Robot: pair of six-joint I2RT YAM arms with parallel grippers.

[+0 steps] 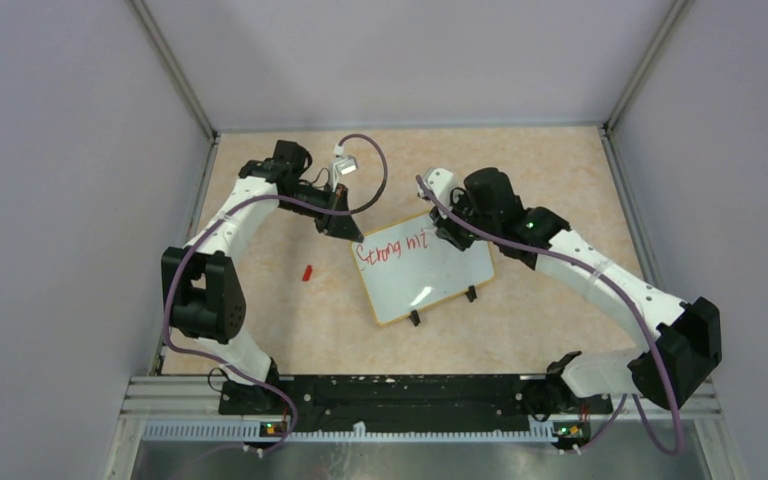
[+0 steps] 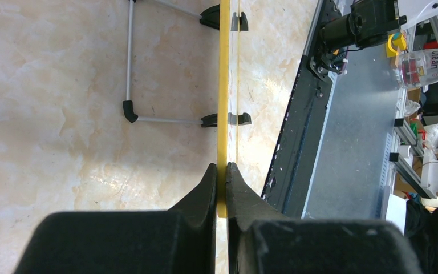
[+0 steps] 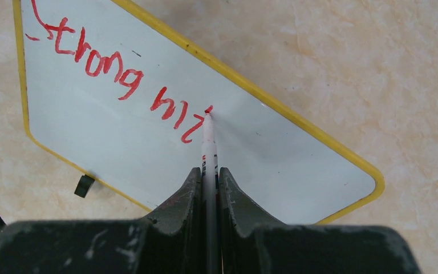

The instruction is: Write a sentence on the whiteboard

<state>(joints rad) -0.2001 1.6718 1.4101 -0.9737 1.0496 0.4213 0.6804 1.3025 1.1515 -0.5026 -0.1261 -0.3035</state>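
Whiteboard (image 1: pixel 425 282) rim clenched in left fingers (image 2: pixel 202 193); right fingers (image 3: pixel 185 198) grasp marker (image 3: pixel 209 142), barrel mostly hidden between them

From the left wrist you see the flat white, yellow-rimmed whiteboard (image 2: pixel 223 85) only edge-on, its face hidden; the slim white red-tipped marker (image 3: pixel 208 142) vanishes between the right gripper's (image 3: pixel 208 170) black fingers (image 3: pixel 185 197).

L arm (image 1: pixel 222 225) & R arm (image 1: pixel 610 283): white links, black joints, purple cable along each. R gripper (image 3: pixel 210 171) black, scuffed white.
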